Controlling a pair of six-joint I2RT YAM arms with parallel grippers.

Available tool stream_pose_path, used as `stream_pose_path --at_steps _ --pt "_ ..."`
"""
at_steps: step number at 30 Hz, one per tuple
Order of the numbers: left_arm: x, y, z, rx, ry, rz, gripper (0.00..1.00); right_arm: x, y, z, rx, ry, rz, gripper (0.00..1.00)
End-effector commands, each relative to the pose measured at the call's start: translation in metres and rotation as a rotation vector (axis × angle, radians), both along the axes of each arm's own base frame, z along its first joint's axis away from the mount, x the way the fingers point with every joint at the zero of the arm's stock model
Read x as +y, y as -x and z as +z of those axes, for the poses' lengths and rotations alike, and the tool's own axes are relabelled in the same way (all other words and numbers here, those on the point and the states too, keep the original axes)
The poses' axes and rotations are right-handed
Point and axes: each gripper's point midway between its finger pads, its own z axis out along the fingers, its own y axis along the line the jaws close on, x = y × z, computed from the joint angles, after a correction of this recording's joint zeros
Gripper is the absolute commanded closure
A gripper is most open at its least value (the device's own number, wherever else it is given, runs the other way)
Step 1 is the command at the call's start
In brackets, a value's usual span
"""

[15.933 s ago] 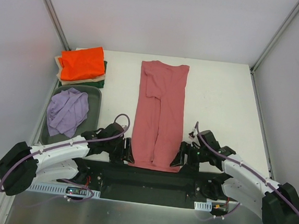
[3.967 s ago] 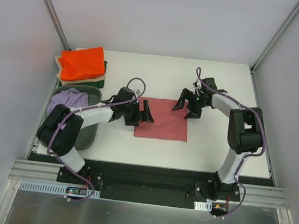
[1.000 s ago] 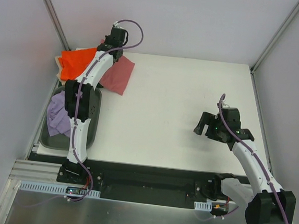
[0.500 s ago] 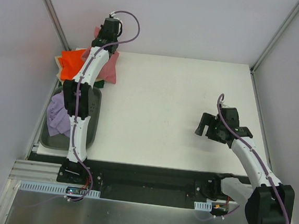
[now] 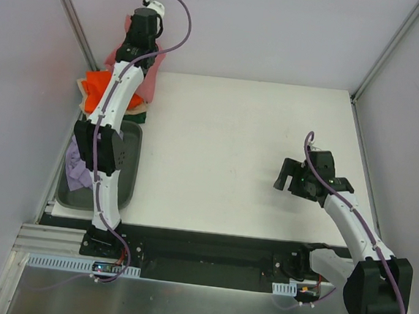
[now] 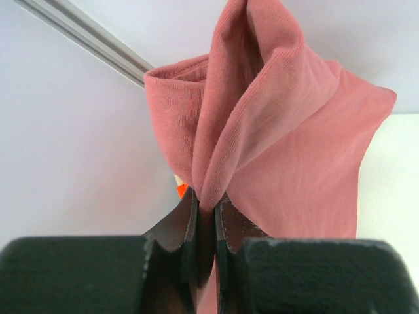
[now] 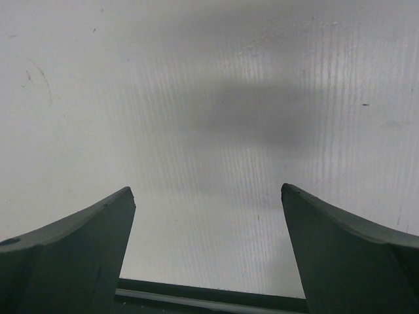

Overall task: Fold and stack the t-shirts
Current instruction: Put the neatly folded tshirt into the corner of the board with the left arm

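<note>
Your left jaws, pinching the rose shirt [image 6: 288,150], just got it over the stack [image 5: 98,88] below them, so set-down's next; right jaws spread, empty.

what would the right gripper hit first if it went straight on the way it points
Probably the bare white table: the open right gripper faces it, and its wrist view shows only tabletop ahead. The gap is hard to judge.

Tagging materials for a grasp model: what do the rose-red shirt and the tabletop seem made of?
The rose-red shirt: soft matte knit cloth, likely cotton jersey; fine ribs and limp folds show. The tabletop: white matte sheet, possibly corrugated plastic; faint parallel lines, small scuffs.
</note>
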Motion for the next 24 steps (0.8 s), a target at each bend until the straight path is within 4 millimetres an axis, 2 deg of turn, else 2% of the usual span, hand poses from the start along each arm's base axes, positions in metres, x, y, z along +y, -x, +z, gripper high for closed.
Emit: stream_pose_path --at_steps 1,6,10,14,24 --pt "0.007 0.021 0.082 -0.2 0.017 -0.001 1.0 -0.002 -0.009 0.01 -0.035 0.004 -0.014 0.04" --pt "0.011 0.025 0.087 -0.209 0.017 -0.009 1.0 -0.001 -0.01 0.008 -0.025 0.002 -0.011 0.04" --pt "0.017 0.023 0.079 -0.197 0.017 0.011 1.0 -0.001 -0.01 0.006 -0.018 0.003 -0.014 0.04" --pt "0.029 0.013 0.058 -0.164 0.014 0.046 1.0 -0.002 -0.01 0.005 -0.012 0.009 -0.018 0.04" --pt "0.083 -0.012 -0.009 -0.089 0.057 0.155 1.0 -0.008 -0.012 0.0 0.017 0.042 -0.035 0.04"
